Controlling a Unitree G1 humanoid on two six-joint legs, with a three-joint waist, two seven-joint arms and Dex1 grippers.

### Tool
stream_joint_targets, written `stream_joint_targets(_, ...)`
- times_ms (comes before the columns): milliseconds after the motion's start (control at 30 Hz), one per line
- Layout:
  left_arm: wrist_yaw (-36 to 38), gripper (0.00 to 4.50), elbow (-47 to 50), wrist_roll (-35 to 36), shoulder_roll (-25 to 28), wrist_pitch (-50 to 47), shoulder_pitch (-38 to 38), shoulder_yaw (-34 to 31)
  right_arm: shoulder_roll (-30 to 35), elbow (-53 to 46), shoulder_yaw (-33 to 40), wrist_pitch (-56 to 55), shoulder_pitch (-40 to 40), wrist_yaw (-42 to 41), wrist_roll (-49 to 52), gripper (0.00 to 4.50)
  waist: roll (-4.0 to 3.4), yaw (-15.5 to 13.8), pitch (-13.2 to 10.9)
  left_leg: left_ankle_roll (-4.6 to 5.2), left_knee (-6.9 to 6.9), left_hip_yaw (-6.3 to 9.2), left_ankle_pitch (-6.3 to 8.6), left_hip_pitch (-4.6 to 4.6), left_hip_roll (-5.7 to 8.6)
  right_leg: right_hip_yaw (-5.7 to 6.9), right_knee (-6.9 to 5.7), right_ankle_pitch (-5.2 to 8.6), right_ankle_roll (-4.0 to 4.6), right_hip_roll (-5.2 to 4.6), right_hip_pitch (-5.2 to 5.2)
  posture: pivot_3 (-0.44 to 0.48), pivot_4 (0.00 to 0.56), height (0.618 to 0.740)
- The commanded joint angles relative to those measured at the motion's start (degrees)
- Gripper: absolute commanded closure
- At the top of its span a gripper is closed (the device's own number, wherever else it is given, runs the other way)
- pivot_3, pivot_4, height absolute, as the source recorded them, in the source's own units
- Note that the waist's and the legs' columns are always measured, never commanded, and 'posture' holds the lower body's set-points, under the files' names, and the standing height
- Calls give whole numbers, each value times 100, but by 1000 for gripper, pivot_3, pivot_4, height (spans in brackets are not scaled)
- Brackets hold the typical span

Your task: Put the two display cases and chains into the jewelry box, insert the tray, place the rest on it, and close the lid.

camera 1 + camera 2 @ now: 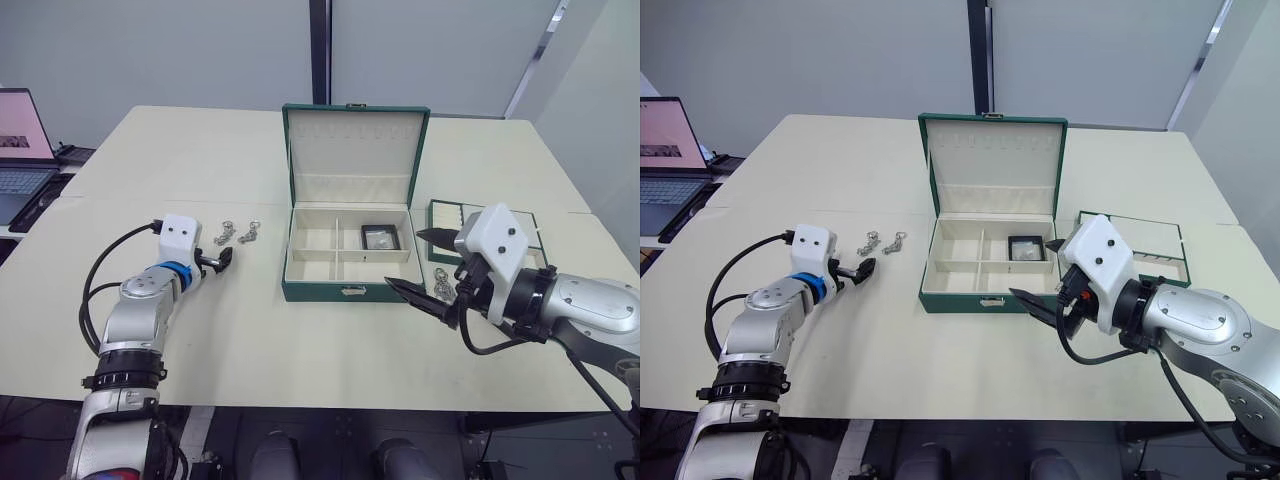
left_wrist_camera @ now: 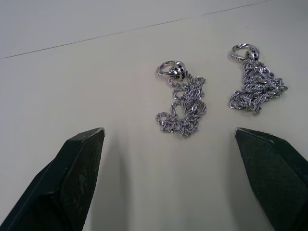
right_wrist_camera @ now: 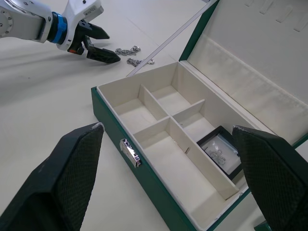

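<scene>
My left gripper (image 1: 222, 259) spreads its jaws just short of two silver chains (image 2: 182, 103) on the cream surface (image 1: 300, 340), while my right gripper (image 1: 425, 268), jaws spread, hovers beside the open green jewelry box (image 1: 347, 245) holding one black display case (image 1: 380, 237).

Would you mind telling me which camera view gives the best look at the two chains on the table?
The left wrist view: both chains lie large beyond the open left gripper fingers, rings and links distinct. The eye views show them as small silver shapes left of the jewelry box; the right wrist view shows them far off.
</scene>
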State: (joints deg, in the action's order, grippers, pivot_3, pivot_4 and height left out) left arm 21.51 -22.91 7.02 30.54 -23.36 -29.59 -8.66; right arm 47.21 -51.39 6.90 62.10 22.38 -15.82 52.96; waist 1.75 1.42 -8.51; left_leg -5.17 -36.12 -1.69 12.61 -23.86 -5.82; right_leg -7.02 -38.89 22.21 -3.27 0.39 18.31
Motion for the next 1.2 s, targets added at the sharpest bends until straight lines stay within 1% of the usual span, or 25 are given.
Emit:
stream_joint_targets(33, -142, 20, -175, -155, -75, 169, -243, 91, 90, -141, 207, -88, 8, 19, 23, 0, 0, -5, 0, 0, 0, 0, 0, 0, 0, 0, 0, 0, 0, 0, 0, 0, 150, 740)
stream_joint_targets(367, -362, 20, -753, -281, -224, 366, -513, 102, 164, -137, 261, -68, 25, 13, 69, 0, 0, -7, 0, -3, -1, 1, -2, 1, 0, 1, 0, 0, 0, 0, -2, 0, 150, 740)
stream_joint_targets(567, -248, 20, -592, -93, -233, 373, -434, -15, 169, -146, 251, -72, 24, 13, 82, 0, 0, -8, 0, -5, -1, 0, -3, 1, 0, 1, 0, 0, 0, 0, -3, 0, 150, 740)
stream_joint_targets(700, -393, 20, -573, -186, -194, 335, -351, -21, 163, -148, 239, -86, 25, 8, 73, 0, 0, -7, 0, -6, 0, 0, -4, 1, 0, 0, 0, 0, 0, 0, -3, 0, 150, 740)
stream_joint_targets(1000, -802, 20, -902, -219, -368, 526, -536, -47, 153, -140, 224, -97, 42, 17, 43, 0, 0, -5, 0, -6, 0, 0, -4, 2, 0, 0, 0, 0, 0, 0, -3, 0, 150, 740)
stream_joint_targets(1200, -898, 20, -1157, -219, -498, 643, -608, 11, 147, -144, 253, -81, 38, 53, 60, 0, 0, -10, 0, -6, 0, 0, -4, 2, 1, 1, 0, 0, 0, 0, -5, 0, 150, 740)
